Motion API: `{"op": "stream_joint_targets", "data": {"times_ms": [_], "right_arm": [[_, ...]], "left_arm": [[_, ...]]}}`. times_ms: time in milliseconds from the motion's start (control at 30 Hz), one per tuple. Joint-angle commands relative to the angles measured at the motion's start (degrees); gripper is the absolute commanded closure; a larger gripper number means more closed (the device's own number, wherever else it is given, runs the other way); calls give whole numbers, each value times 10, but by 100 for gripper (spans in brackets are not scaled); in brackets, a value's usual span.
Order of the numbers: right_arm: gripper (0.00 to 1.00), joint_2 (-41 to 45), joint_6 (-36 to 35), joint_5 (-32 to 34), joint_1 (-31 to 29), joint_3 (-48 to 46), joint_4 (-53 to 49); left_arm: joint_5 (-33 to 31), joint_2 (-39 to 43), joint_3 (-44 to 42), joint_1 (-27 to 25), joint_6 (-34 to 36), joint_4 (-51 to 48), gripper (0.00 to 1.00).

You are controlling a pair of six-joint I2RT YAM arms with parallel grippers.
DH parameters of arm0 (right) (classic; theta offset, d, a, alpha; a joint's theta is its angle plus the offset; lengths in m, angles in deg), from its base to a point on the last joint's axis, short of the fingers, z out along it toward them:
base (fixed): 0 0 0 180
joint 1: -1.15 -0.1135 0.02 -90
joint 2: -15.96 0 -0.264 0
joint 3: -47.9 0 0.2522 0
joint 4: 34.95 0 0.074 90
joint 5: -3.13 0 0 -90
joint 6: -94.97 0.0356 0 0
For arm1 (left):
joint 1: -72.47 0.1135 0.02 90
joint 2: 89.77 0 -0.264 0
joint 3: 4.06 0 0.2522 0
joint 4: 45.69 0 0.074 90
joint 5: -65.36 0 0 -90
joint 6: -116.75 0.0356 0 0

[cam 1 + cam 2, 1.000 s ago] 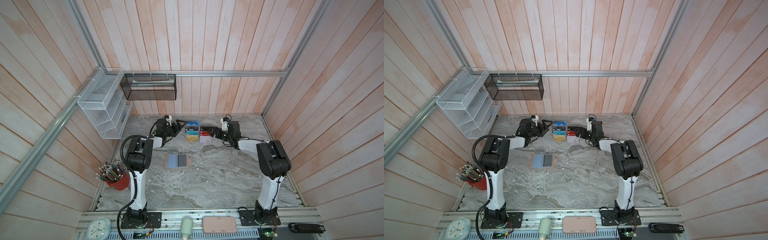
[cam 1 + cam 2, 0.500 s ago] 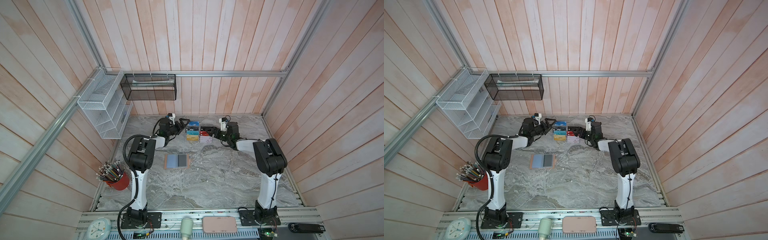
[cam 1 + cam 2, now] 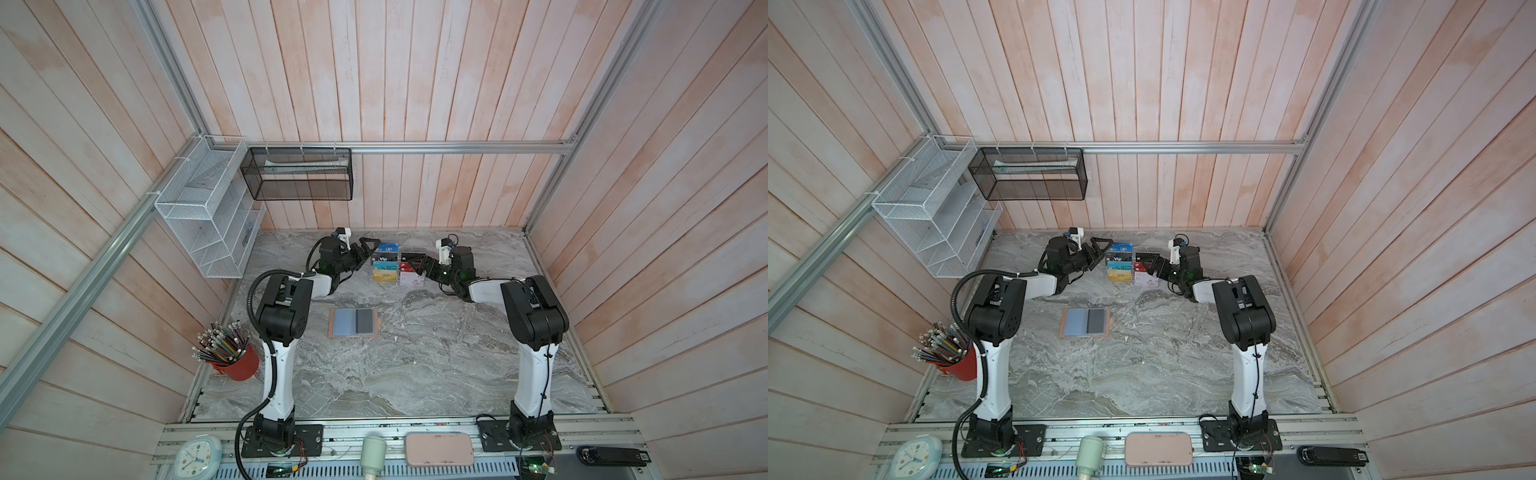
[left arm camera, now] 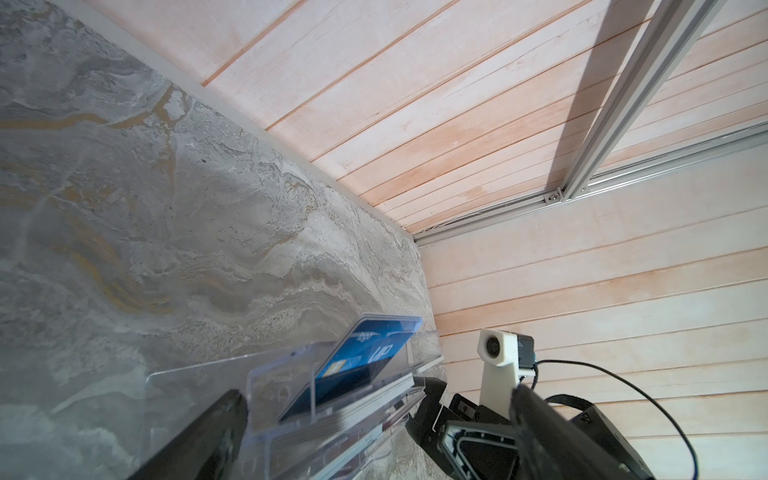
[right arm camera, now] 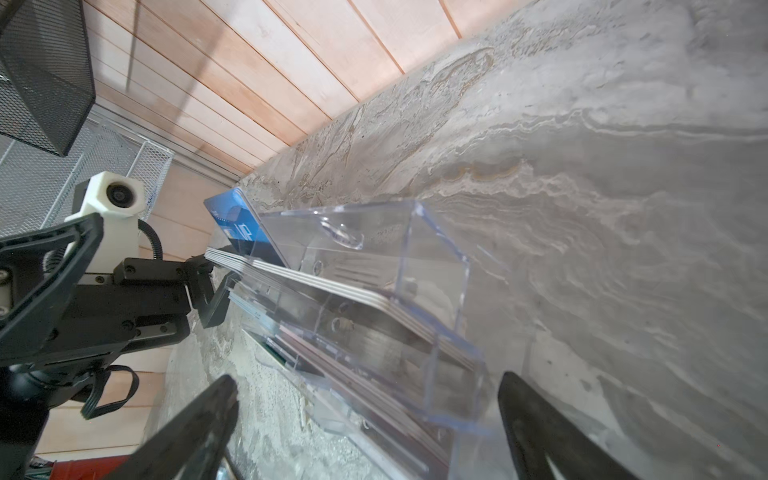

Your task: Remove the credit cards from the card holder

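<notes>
step: no card is out yet, by my reading; the holder (image 3: 353, 323) is the clear rack standing on the tabletop (image 3: 415, 374), lining up, untouched, and red and black cards show in it from above.
holder place: at the back of the tabletop, right between both hands.
cards: several are in the holder, their colours plain to tell in both top views.
left hand (image 3: 365, 247): jaws wide apart, holding nothing, just beside the clear rack (image 3: 397, 266) at the back of the tabletop.
right hand (image 3: 414, 266): jaws wide apart too, empty, at the rack's other side.
arm pose: both arms reach far forward and low, forearms nearly level, hands pointing inward at each other across the rack.
wrist views: both show the rack's tiers close ahead.
next move: likely close in on the holder, pin it with one hand, pinch a card edge with the other.
</notes>
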Motion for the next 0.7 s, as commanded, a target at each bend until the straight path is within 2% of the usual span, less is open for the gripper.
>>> {"op": "stream_joint_targets", "data": {"times_ms": [0,667], "right_arm": [[2,-14,8,-20,-14,18,18],[2,-23,15,-39,-15,25,33]], "left_arm": [[20,22,-8,-27,0,17,0],[6,68,-13,-64,2,7,0]]}}
